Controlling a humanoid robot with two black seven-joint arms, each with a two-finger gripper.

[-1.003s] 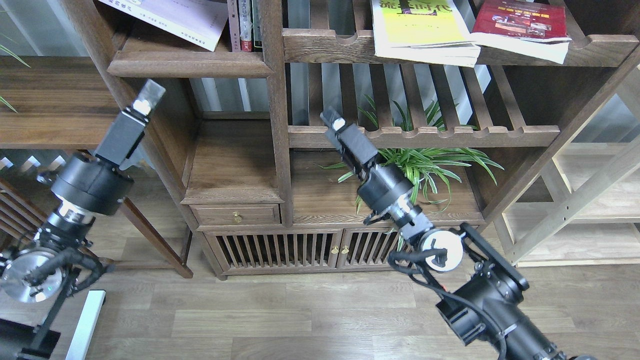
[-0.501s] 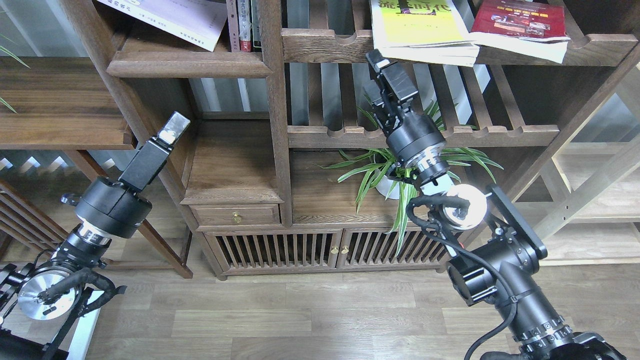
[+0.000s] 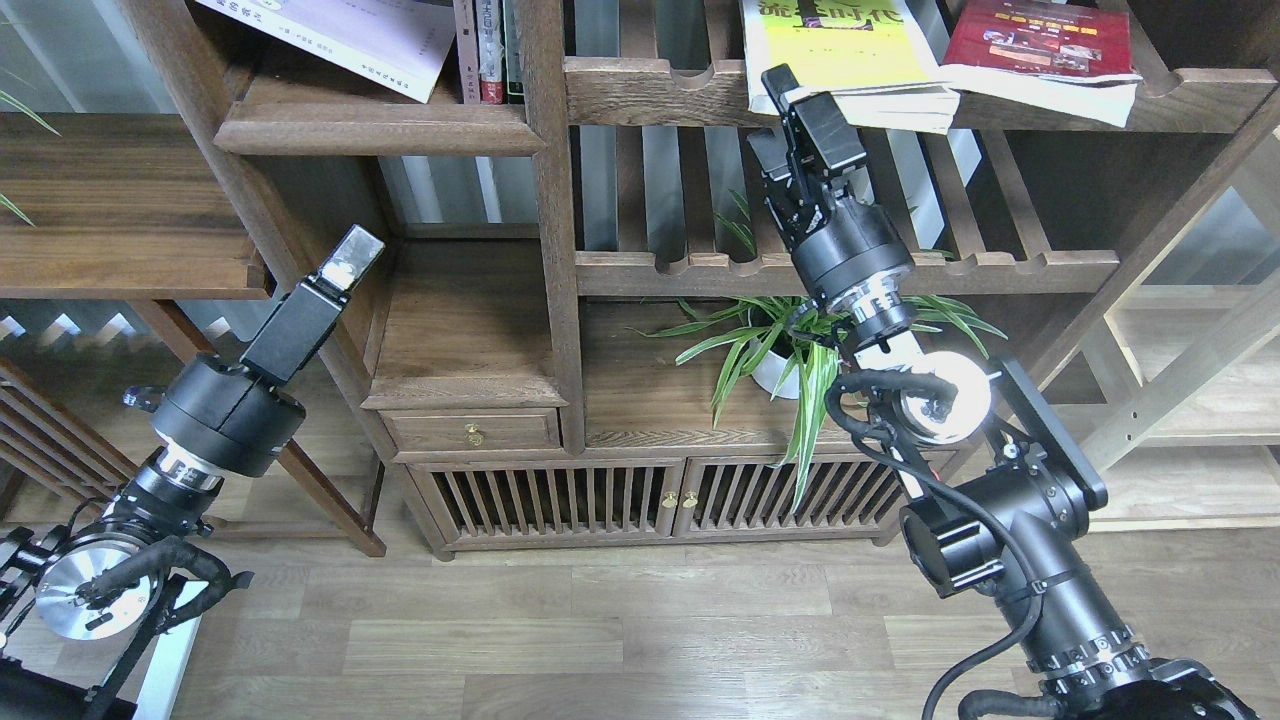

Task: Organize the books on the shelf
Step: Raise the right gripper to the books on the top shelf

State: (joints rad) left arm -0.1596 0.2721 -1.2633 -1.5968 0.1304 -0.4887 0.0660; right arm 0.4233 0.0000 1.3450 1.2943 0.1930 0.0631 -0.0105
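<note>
Right gripper [image 3: 790,100] raised to the yellow-green book [image 3: 840,55], upper centre of frame.
Since the earlier frame it has climbed slightly; its fingers stand apart just below the book's lower-left corner. Left gripper [image 3: 352,258], left of centre, unchanged: finger spacing cannot be told.

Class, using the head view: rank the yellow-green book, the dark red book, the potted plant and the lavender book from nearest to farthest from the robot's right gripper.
1. Yellow-green book: right at the right gripper, on the slatted rack above it.
2. Dark red book: same rack, further right.
3. Potted plant: below, on the lower board; close to call with the red book.
4. Lavender book: far left, upper shelf.
</note>
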